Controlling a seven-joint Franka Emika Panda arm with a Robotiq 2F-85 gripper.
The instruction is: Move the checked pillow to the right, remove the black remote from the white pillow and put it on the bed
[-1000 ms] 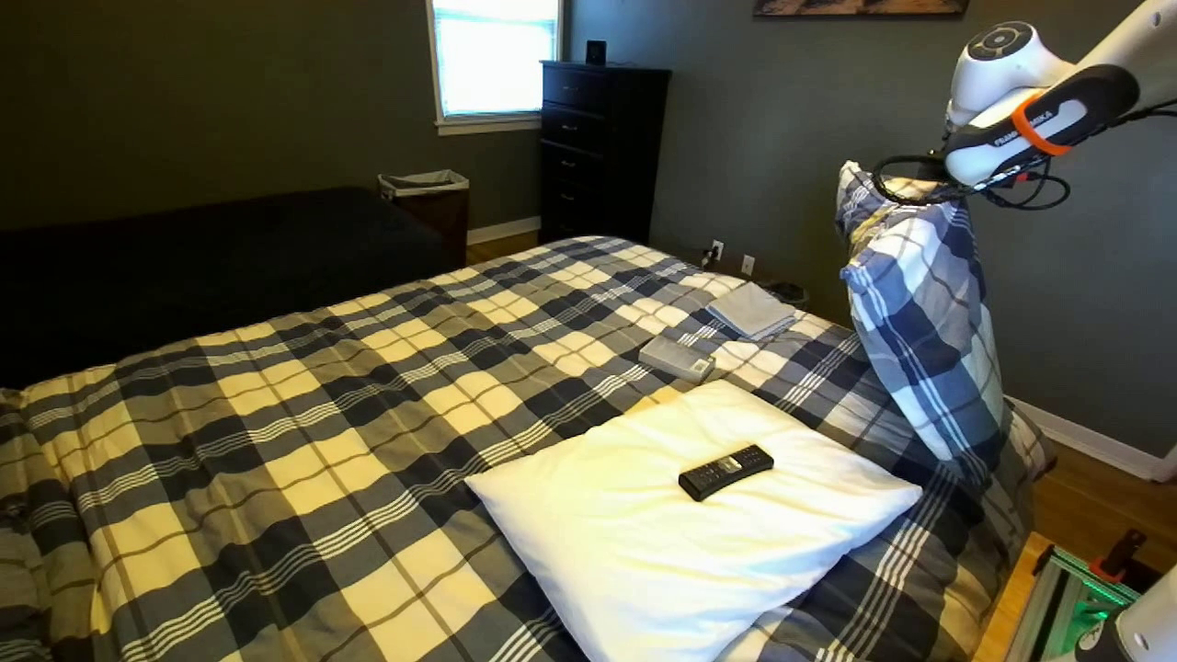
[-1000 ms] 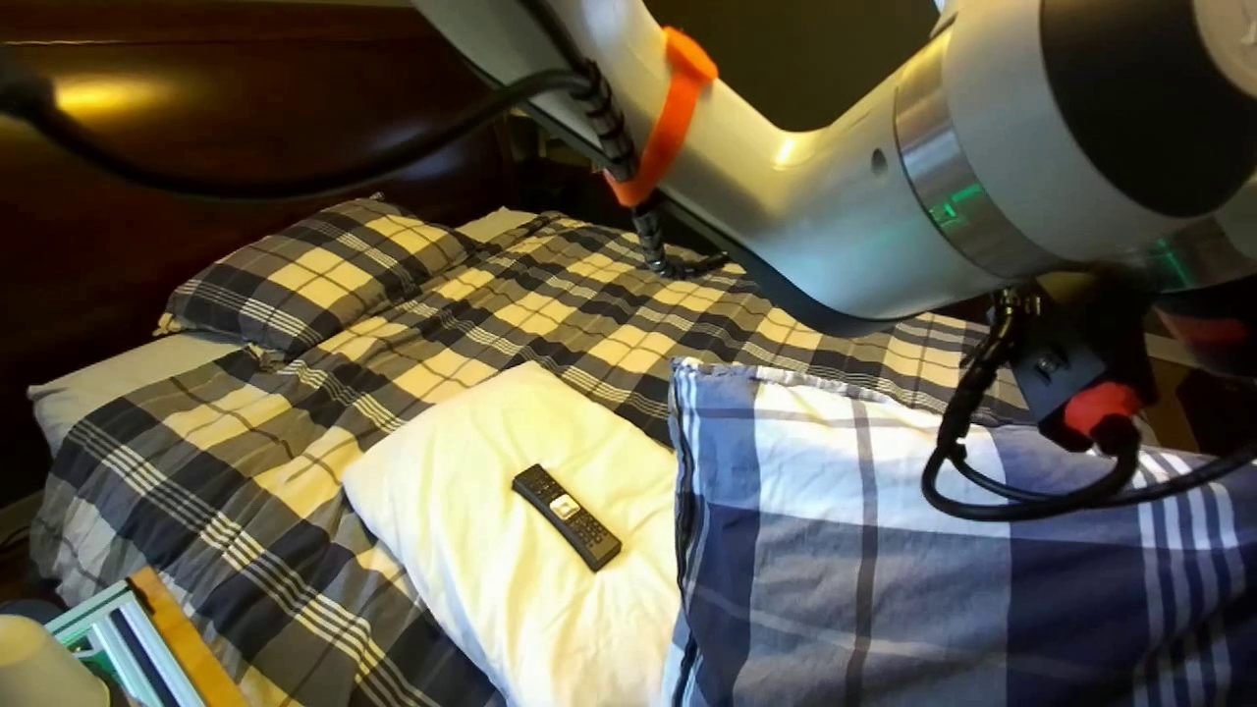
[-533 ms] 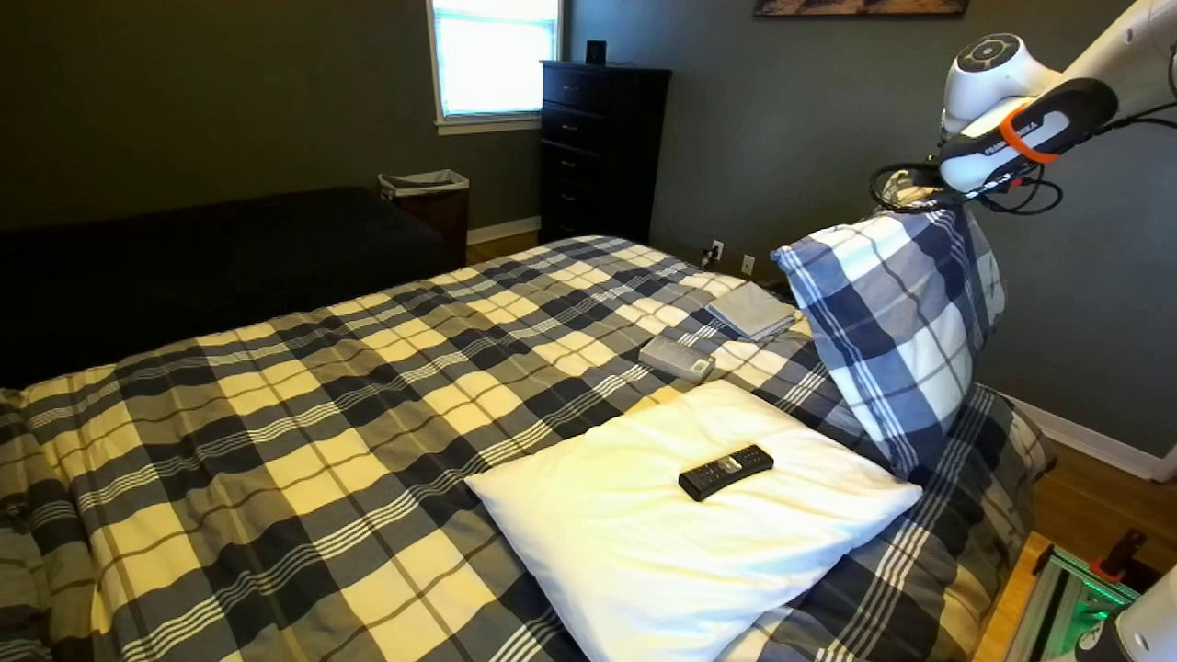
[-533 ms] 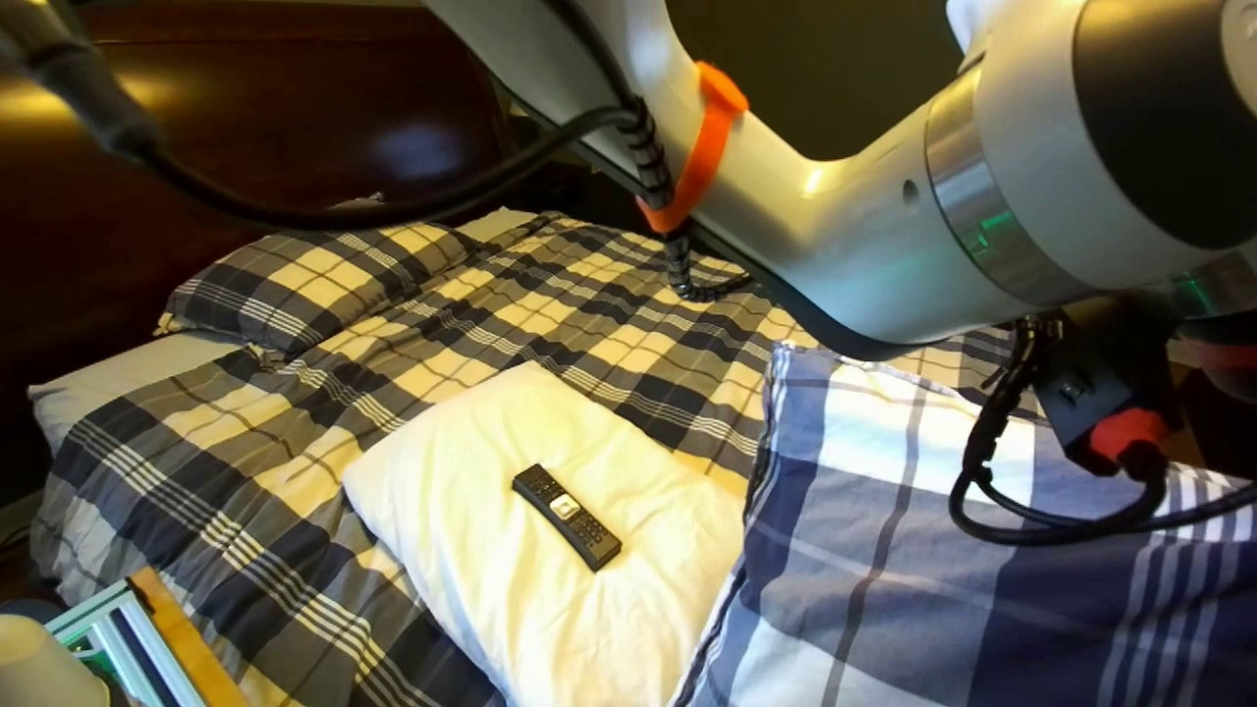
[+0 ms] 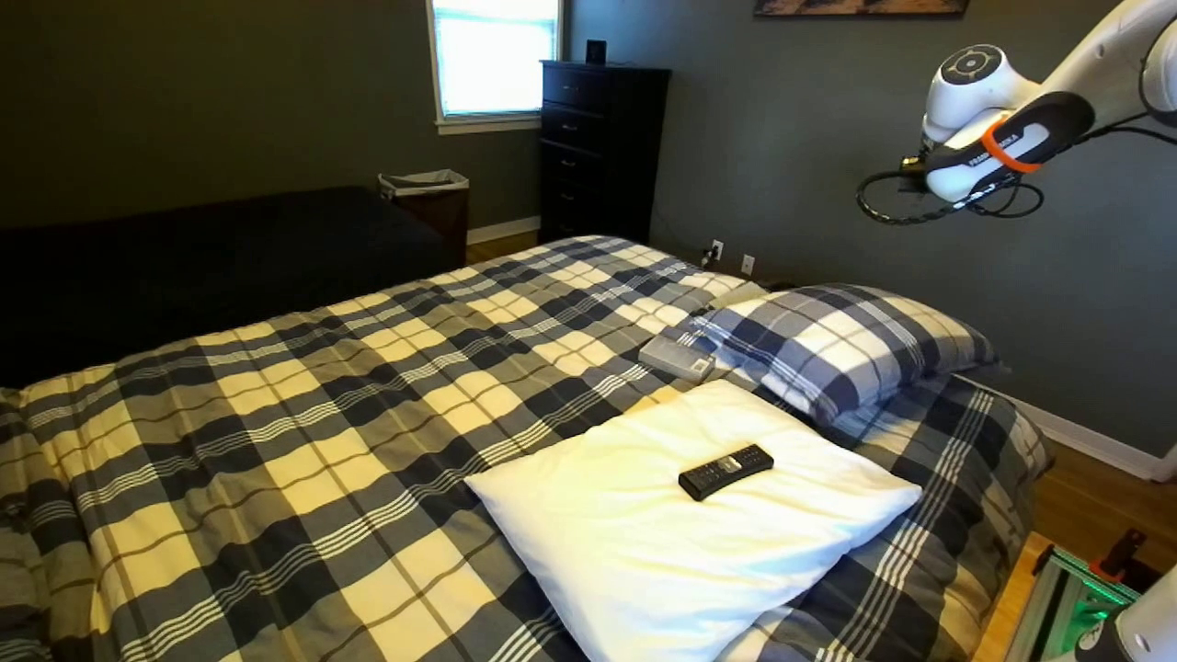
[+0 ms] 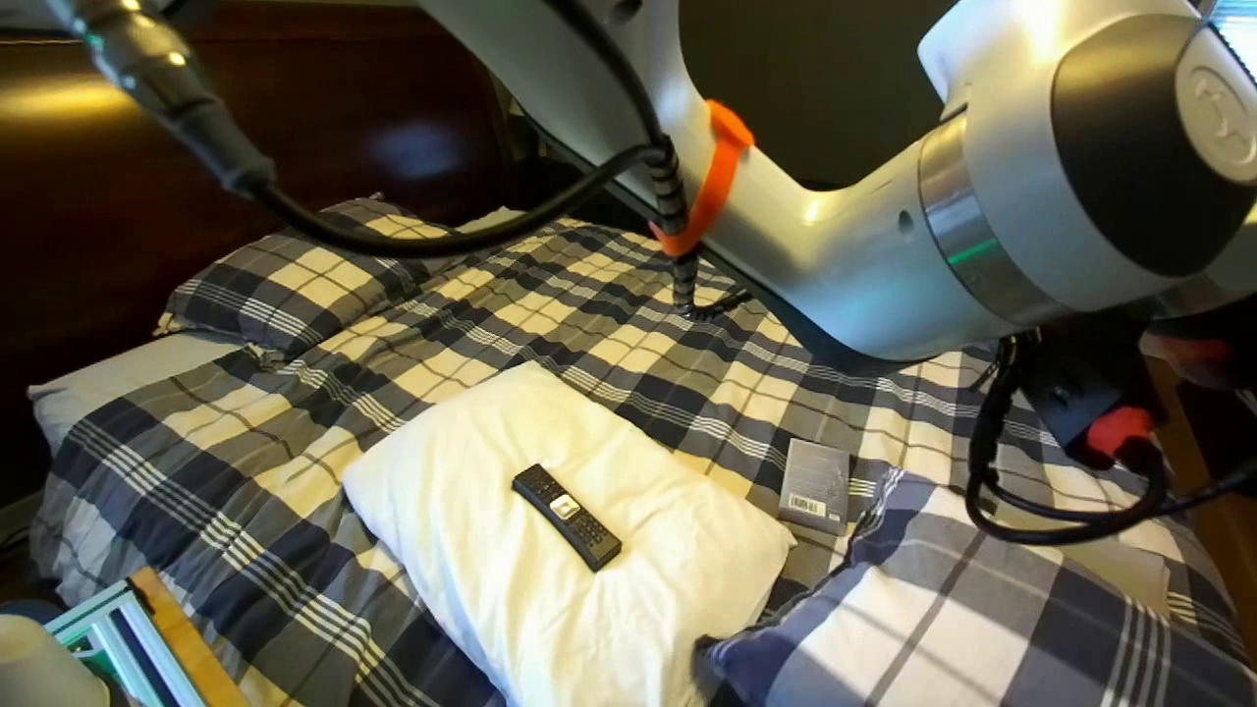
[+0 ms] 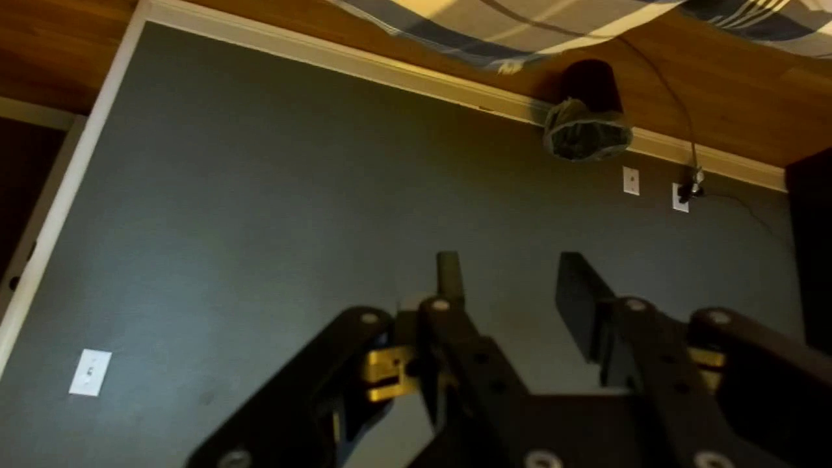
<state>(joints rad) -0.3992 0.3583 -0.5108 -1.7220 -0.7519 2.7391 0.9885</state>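
Checked pillow (image 5: 841, 336) has dropped from hanging to lying at the foot edge of the bed (image 5: 340, 414) | pincer (image 7: 511, 273): jaws parted by a clear gap, nothing held | black remote (image 5: 726, 472) lies on the white pillow (image 5: 644, 552), near the bed's long edge

On the robot arm (image 5: 1057, 115), at the right in an exterior view, the brand letters "FRAN" (image 5: 979, 167) could just be made out beside the orange strap (image 5: 997, 152); an emblem (image 6: 1221, 116) was borne by the arm's round cap (image 6: 1206, 73). A barcode (image 6: 807, 505) was seen on the grey box (image 6: 817, 475); its print and the key markings on the black remote (image 6: 567, 516) were too small to be read.
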